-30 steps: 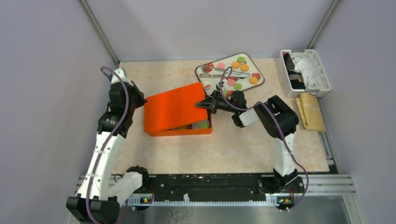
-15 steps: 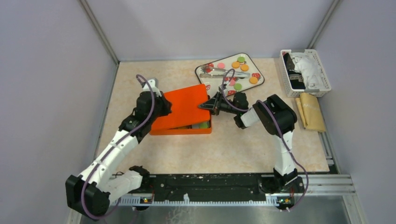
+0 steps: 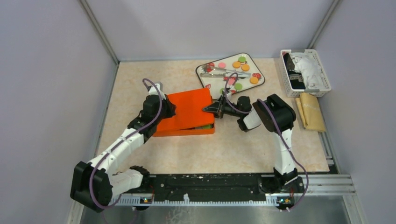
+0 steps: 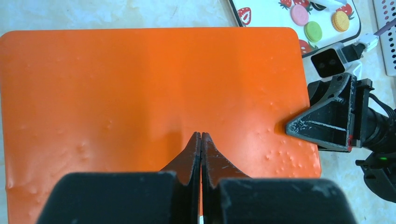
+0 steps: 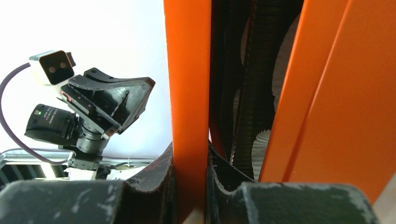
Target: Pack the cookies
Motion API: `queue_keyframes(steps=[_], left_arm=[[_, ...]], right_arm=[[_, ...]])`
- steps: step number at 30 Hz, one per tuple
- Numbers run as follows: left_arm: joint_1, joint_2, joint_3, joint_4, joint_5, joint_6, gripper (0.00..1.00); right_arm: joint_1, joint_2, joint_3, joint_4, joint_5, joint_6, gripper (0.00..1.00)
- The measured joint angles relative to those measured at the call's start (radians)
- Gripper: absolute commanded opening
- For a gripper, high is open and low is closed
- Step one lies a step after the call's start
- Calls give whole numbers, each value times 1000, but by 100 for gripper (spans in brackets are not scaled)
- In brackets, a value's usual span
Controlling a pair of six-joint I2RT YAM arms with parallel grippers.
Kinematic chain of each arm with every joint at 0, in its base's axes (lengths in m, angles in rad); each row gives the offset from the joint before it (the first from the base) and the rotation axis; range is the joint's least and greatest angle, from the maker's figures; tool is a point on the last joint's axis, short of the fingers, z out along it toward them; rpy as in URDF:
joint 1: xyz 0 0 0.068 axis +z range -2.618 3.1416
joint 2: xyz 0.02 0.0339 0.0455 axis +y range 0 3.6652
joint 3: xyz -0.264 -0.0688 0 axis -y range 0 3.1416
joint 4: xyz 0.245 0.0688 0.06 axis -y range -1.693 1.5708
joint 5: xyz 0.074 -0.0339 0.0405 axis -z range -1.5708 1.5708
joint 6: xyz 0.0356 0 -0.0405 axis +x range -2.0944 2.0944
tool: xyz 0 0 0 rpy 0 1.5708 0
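An orange lid (image 3: 189, 108) lies tilted over the orange box (image 3: 187, 130) at mid-table. My right gripper (image 3: 208, 109) is shut on the lid's right edge; in the right wrist view the lid's rim (image 5: 189, 93) is pinched between the fingers of that gripper (image 5: 189, 149). My left gripper (image 4: 201, 135) is shut and empty, its tips over the lid's top (image 4: 140, 84), near the lid's left side (image 3: 172, 112). Several cookies (image 3: 240, 65) in orange, green and pink lie on the strawberry-print tray (image 3: 254, 70); some cookies (image 4: 313, 31) show in the left wrist view.
Metal tongs (image 3: 224, 72) lie on the tray. White pleated paper cups (image 5: 265, 144) sit inside the box. A white basket (image 3: 306, 72) of cloths and a folded tan cloth (image 3: 312, 112) stand at the right edge. Walls close in on the left, back and right.
My left arm has swung in from the left wall to the lid's left side. The lid, held by my right gripper, has come down flatter over the box.
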Motion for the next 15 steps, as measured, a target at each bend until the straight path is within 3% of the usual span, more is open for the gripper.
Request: queue_keyframes(steps=[15], left_arm=[[0,73,-73,77,77,-13,0]], right_arm=[[-19,-19,-52,12,-5,-34,31]])
